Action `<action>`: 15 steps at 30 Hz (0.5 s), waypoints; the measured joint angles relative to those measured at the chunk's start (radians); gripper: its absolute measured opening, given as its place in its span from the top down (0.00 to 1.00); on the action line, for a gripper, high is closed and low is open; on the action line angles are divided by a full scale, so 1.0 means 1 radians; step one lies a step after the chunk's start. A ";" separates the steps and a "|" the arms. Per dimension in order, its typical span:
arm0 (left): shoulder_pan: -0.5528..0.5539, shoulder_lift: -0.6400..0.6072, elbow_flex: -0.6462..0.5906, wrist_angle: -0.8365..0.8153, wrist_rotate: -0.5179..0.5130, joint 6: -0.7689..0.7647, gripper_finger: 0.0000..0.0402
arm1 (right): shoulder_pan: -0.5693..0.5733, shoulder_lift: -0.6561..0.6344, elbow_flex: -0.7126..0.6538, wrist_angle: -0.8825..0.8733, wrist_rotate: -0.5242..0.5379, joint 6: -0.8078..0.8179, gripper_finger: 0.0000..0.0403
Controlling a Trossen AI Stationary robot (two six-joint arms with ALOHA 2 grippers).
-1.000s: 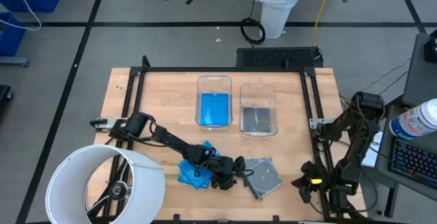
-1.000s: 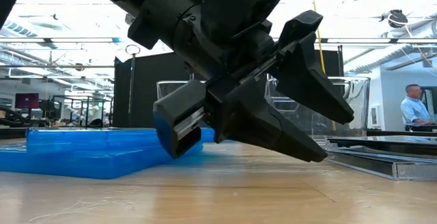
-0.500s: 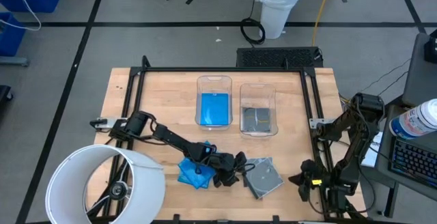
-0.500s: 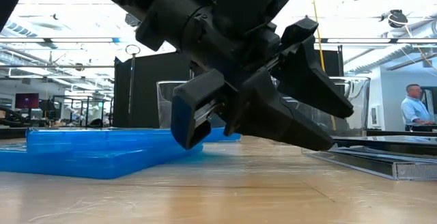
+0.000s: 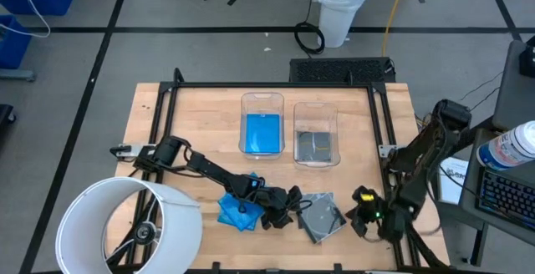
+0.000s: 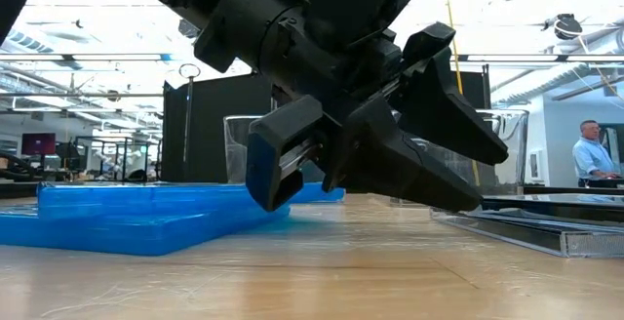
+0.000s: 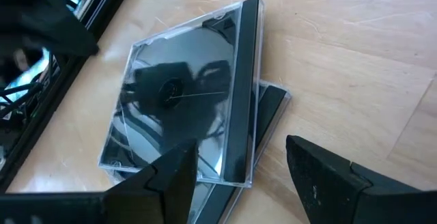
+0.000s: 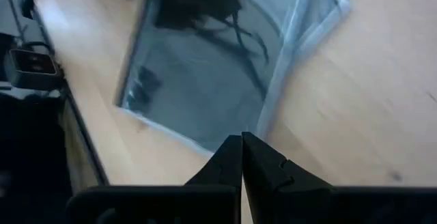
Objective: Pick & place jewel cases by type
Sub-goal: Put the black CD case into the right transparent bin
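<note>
Wooden tabletop, framed by a black rail, carries the whole scene under bright workshop lights. Near its front edge my left gripper hangs low with its fingers spread wide, nothing between them, one finger each side of the near edge of the dark grey jewel cases. Those smoky cases lie in a small stack of two, the upper one skewed across the lower, flat on the wood just to the right of my left gripper. Behind that gripper's wrist, toward the left, the blue jewel cases sit in a loose overlapping heap, also flat on the table; from table height they show as a bright blue slab beside the dark bulk of my arm.

Farther back, two clear bins stand side by side near the table's middle. One bin holds a blue case lying flat; the other bin holds a dark grey case.

My right gripper is at the front right of the table, just beside the grey stack's right edge, its fingers pressed together on nothing, tips pointing at a corner of the smoky case.

Beyond the table, a white waste bin stands on the floor, and a person sits far off at the room's right side.
</note>
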 joint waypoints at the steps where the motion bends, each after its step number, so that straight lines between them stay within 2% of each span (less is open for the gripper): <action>1: 0.000 0.000 0.000 0.000 0.000 0.000 0.43 | -0.013 -0.027 -0.061 0.101 -0.025 -0.009 1.00; 6: 0.000 0.000 0.000 0.003 0.006 0.000 0.43 | -0.025 -0.140 -0.351 0.641 -0.044 0.003 1.00; 8: 0.000 0.000 0.000 0.003 0.006 0.004 0.43 | -0.026 -0.161 -0.425 0.805 -0.011 0.004 1.00; 11: 0.000 0.000 0.000 0.003 0.006 0.007 0.43 | -0.029 -0.168 -0.483 0.903 0.009 0.001 1.00; 15: 0.003 0.000 0.000 0.003 0.006 0.017 0.43 | -0.027 -0.162 -0.491 0.886 0.007 0.051 1.00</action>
